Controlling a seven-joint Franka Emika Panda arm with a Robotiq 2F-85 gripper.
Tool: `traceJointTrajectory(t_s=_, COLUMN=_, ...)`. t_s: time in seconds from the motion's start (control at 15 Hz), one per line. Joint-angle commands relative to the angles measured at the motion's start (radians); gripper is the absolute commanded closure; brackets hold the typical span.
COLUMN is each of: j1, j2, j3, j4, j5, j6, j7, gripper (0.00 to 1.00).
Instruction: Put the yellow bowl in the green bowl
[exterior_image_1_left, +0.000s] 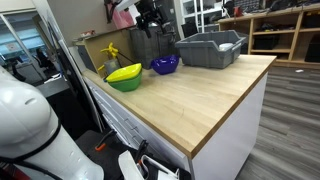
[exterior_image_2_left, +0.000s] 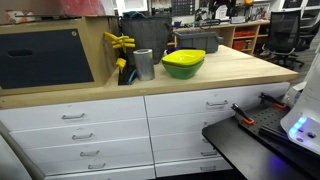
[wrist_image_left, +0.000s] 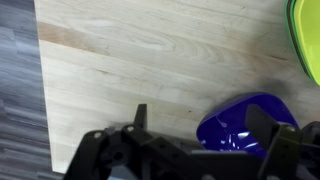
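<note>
The yellow bowl (exterior_image_1_left: 123, 71) sits nested inside the green bowl (exterior_image_1_left: 127, 85) on the wooden counter, and both exterior views show this: yellow bowl (exterior_image_2_left: 183, 57), green bowl (exterior_image_2_left: 183, 71). In the wrist view, the stacked bowls' rim shows at the top right edge, yellow bowl (wrist_image_left: 312, 40) inside green bowl (wrist_image_left: 293, 30). My gripper (wrist_image_left: 203, 122) is open and empty. It hangs above the counter, apart from the stacked bowls, with one finger over a blue-purple bowl (wrist_image_left: 240, 125).
The blue-purple bowl (exterior_image_1_left: 165, 65) stands beside the stacked bowls. A grey plastic bin (exterior_image_1_left: 210, 48) sits further along the counter. A metal cup (exterior_image_2_left: 143, 64) and a yellow tool (exterior_image_2_left: 120, 42) stand near the back wall. The counter edge (wrist_image_left: 40, 90) drops to the floor.
</note>
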Motion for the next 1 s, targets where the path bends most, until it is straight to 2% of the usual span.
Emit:
traceJointTrajectory(t_s=0.0, j1=-0.004, j2=0.057, j3=0.019, j4=0.137, j5=-0.013, j6=-0.116, j7=0.051, gripper=0.00)
traceJointTrajectory(t_s=0.47, j1=0.001, j2=0.095, j3=0.019, j4=0.312, j5=0.026, j6=-0.328, j7=0.085, gripper=0.00)
traceJointTrajectory(t_s=0.53, j1=0.001, j2=0.071, j3=0.018, j4=0.250, j5=0.007, j6=-0.254, j7=0.064, gripper=0.00)
traceJointTrajectory(t_s=0.67, j1=0.001, j2=0.074, j3=0.017, j4=0.275, j5=0.011, j6=-0.291, j7=0.064, gripper=0.00)
traceJointTrajectory(t_s=0.93, j1=0.001, j2=0.079, j3=0.017, j4=0.278, j5=0.011, j6=-0.293, j7=0.064, gripper=0.00)
